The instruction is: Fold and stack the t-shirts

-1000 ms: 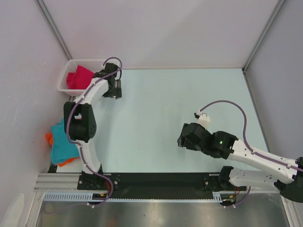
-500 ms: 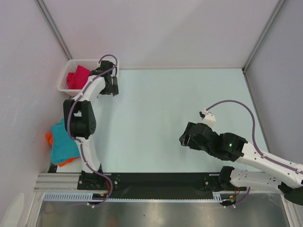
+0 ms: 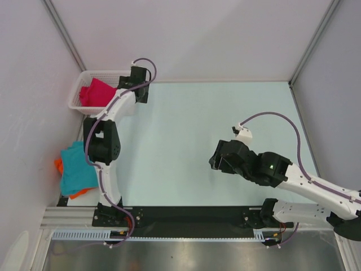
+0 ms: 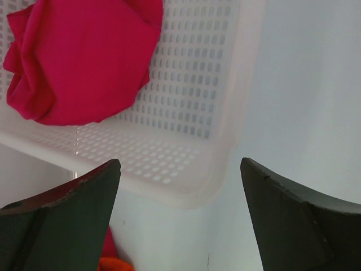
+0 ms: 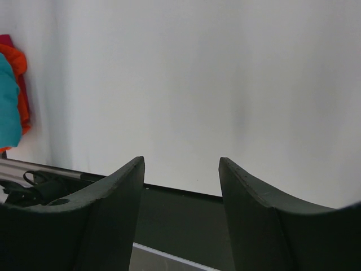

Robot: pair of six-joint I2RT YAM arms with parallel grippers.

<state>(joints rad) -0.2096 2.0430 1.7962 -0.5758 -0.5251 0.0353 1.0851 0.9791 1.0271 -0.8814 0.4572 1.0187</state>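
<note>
While both arms hung over the pale table [image 3: 192,124], the white mesh basket [image 4: 186,101] lay just below and ahead of the left gripper [image 4: 179,164], whose jaws stood wide apart and empty. 1 crumpled crimson-pink t-shirt [image 4: 79,62] sat inside it, ahead and left of that gripper. The teal t-shirt [image 3: 76,169] lay on the orange t-shirt [image 3: 58,165], well to the left of the right gripper [image 5: 180,161], its jaws also parted, holding nothing.
</note>
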